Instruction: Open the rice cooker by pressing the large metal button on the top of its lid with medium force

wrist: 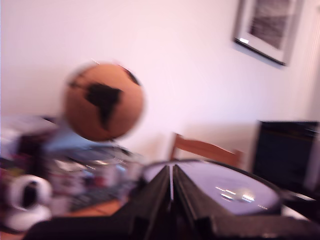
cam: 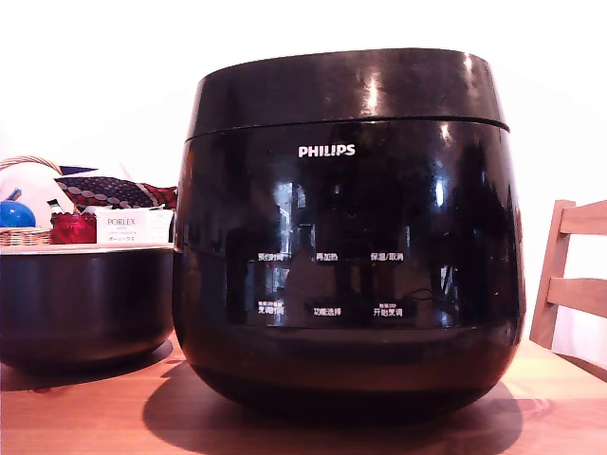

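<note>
The rice cooker (cam: 347, 275) stands on the wooden table (cam: 85, 408), filling the middle of the exterior view, its white PHILIPS lettering and small white labels facing the camera. The lid (cam: 346, 90) sits down flat on the body, the seam between them an even line, so the cooker is closed. The metal button on top is hidden from this low angle. No arm or gripper shows in the exterior view.

In the blurred wrist view the gripper (wrist: 171, 187) has its two dark fingers (wrist: 155, 192) almost together, only a thin slit between them, with nothing held. Beyond the tips lies a rounded glossy surface with pale reflections, probably the lid (wrist: 235, 187), though the blur leaves that unsure; the button cannot be made out here either.

My judgement: the approach step is in hand and the press has not happened. The next move calls for bringing the nearly closed fingertips over the button and pushing straight down, firmly but not hard, until the latch lets go.

By count: one rice cooker, one lid, one gripper. Outward from it, at the exterior view's left, one plain black pot (cam: 85, 303) just beside the cooker, one wicker basket (cam: 28, 204) with a blue ball (cam: 14, 213), one white box (cam: 128, 227); at its right, one wooden chair (cam: 574, 275). The wrist view adds one orange globe (wrist: 104, 101), one framed picture (wrist: 267, 27) and one dark screen (wrist: 287, 152)
</note>
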`<action>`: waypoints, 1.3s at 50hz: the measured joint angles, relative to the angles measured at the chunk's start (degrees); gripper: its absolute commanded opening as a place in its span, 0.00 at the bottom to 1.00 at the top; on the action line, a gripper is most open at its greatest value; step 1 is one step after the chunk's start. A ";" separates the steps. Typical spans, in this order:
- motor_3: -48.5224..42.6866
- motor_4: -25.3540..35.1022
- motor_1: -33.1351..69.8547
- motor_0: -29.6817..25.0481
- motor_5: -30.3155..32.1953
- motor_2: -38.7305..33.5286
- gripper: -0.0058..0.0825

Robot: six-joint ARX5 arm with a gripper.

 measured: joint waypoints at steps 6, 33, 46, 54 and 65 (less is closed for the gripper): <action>0.98 0.00 3.08 -4.44 0.00 0.39 0.04; 15.89 -2.40 27.19 -18.25 3.85 2.03 0.04; 18.16 -4.98 38.82 -24.48 11.19 9.44 0.04; 18.25 -6.32 45.64 -27.21 13.25 13.77 0.04; 15.26 -10.29 52.76 -30.75 15.10 19.76 0.04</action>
